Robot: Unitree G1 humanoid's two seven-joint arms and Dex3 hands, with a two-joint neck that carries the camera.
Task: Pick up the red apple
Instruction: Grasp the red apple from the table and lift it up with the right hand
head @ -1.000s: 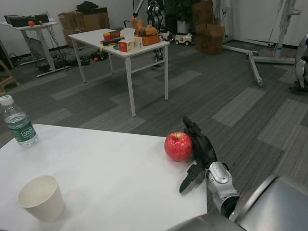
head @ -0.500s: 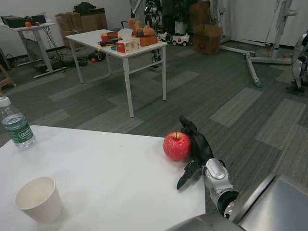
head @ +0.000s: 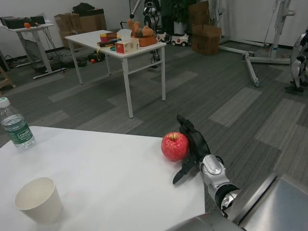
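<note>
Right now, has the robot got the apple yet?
Not yet. Done: the right hand has reached the red apple and cups its far side. In hand: closing around it, though a firm grip isn't clear. Left: lifting it, since the apple sits on the white table.

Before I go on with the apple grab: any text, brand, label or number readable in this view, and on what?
No text can be read.
Water bottle at the table's far left: green label with white print, too blurred to read.
Tissue box on the far white table: red and white print, too small to read.
Red apple, paper cup and right hand: no lettering visible.
</note>
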